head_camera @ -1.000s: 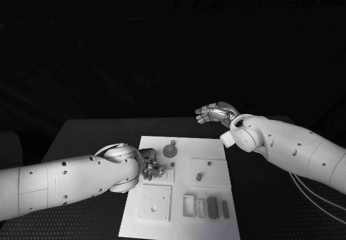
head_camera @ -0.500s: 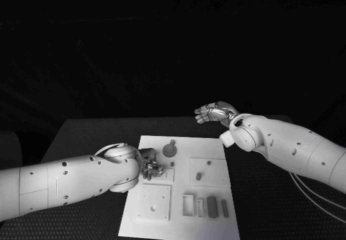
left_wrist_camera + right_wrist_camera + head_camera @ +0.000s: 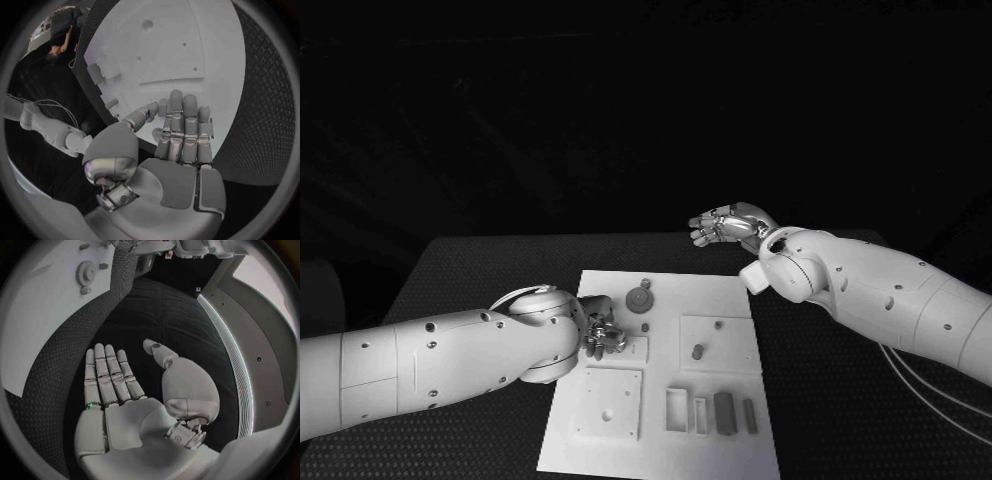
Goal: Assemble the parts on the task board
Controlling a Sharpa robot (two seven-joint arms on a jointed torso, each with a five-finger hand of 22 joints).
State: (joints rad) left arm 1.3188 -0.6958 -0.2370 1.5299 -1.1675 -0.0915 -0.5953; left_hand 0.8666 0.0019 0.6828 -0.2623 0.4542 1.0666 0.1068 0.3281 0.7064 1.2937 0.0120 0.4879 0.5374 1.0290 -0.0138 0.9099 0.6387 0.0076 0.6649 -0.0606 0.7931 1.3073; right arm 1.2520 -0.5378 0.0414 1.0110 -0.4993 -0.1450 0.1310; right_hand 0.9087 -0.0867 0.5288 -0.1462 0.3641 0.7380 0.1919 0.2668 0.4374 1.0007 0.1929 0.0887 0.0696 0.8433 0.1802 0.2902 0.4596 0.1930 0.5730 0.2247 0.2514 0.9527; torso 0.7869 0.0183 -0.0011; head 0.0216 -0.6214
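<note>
The white task board (image 3: 610,290) lies in the middle of the black table. My left hand (image 3: 600,336) hovers over the board's left middle, beside a small square plate (image 3: 630,349). In the left wrist view the left hand (image 3: 181,130) has straight fingers and its thumb tip lies against the nearest finger; a small bluish bit shows there, too small to identify. My right hand (image 3: 730,226) is raised beyond the board's far right corner. Its fingers (image 3: 109,372) are spread and hold nothing. A round gear (image 3: 640,298) sits near the board's far edge.
A square plate (image 3: 718,343) with a small peg (image 3: 698,352) sits right of centre. Another plate (image 3: 610,403) lies near left, and dark bars (image 3: 724,413) lie beside empty slots near right. In the right wrist view the board (image 3: 44,305) and gear (image 3: 84,272) show beyond black table.
</note>
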